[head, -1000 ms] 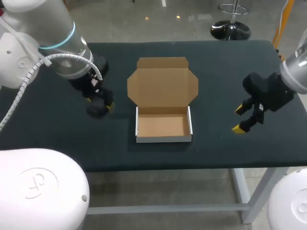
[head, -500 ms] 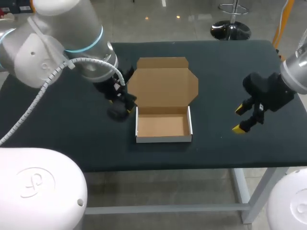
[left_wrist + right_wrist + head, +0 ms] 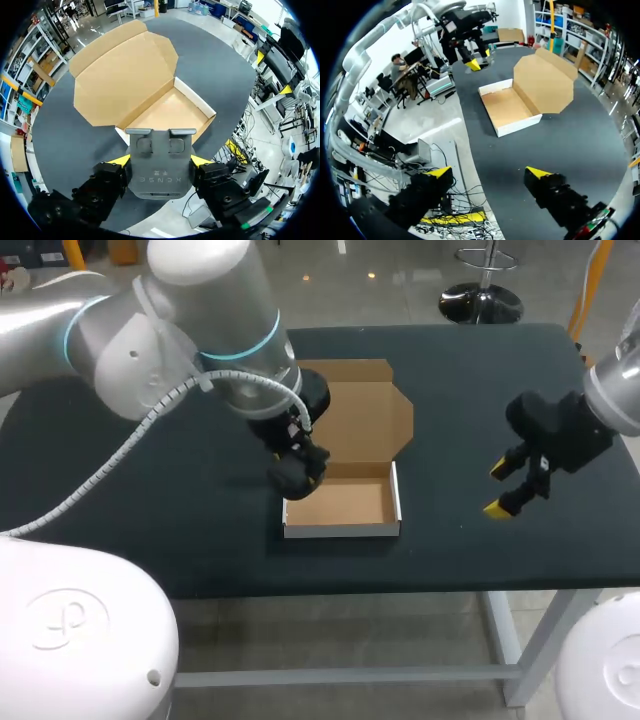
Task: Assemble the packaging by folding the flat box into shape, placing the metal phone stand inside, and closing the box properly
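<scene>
Since 1 second ago, my left tool (image 3: 160, 161) has travelled from the left of the surface (image 3: 220, 540) to the rear-left corner of the box (image 3: 340, 505). It pinches the phone stand (image 3: 160, 176) between its 2 yellow tips, over that corner. My right tool (image 3: 487, 175) is spread and holds nothing, well apart on the box's right.

Assessment: folding looks done, with walls up and the lid (image 3: 365, 420) lying open behind. The stand is not yet inside, and closing remains.

Embossed lettering shows on the stand; not transcribed. No print visible on the box.
</scene>
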Controlling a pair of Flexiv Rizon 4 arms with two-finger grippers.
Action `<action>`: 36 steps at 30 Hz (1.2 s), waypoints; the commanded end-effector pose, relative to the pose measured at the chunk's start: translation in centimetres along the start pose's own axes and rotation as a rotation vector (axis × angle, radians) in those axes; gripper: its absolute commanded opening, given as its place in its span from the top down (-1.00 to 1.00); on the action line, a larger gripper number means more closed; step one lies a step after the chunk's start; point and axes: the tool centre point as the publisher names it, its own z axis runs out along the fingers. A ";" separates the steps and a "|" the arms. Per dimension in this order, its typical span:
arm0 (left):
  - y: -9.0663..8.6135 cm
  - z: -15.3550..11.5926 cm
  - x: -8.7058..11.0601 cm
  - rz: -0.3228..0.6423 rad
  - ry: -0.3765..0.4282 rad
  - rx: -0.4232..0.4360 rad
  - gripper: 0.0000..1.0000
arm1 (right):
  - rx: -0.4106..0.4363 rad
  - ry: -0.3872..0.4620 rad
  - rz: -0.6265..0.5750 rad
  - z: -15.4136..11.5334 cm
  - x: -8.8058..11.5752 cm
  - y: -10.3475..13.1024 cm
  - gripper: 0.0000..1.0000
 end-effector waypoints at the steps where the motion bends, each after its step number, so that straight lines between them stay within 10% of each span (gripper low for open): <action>1: -1.9 2.0 0.9 0.008 -0.012 -0.044 1.00 | -0.003 0.003 -0.002 -0.2 0.0 -0.1 -1.00; 36: -5.9 10.9 1.8 0.023 0.011 -0.078 1.00 | -0.003 0.003 -0.002 -0.2 0.0 -0.1 -1.00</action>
